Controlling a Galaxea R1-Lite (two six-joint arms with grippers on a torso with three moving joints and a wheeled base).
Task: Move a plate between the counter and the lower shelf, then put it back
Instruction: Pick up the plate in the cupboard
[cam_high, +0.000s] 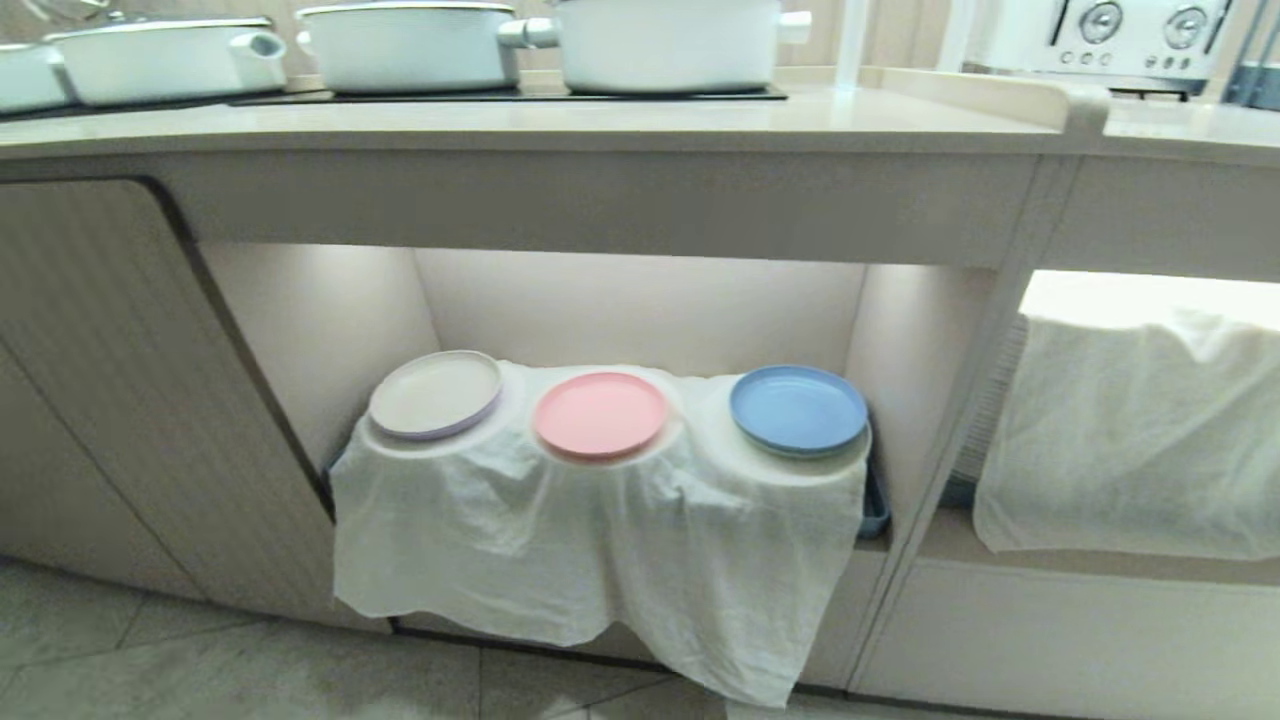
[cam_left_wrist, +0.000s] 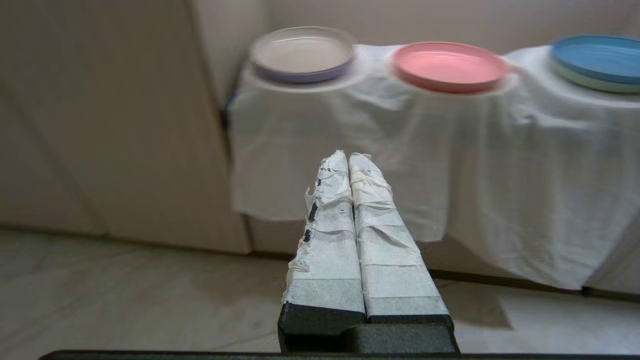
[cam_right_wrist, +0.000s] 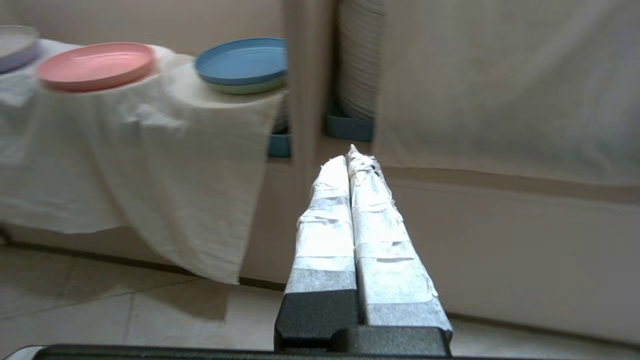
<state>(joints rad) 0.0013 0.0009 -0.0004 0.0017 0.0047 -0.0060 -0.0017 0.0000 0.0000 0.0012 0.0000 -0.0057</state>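
Pink plastic, the plate sits on the middle mound of the white cloth in the lower shelf, between a cream plate and a blue plate. We see the left gripper and right gripper low before the cupboard, taped fingers pressed together, holding nothing. White pots stand on the counter above.

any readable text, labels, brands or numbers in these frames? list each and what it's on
None readable in any view.
The white appliance on the counter has dials and small marks, too small to read.
The pink plate, cream plate, blue plate, white pots and white cloth carry no print.
The taped left gripper and right gripper show no lettering.
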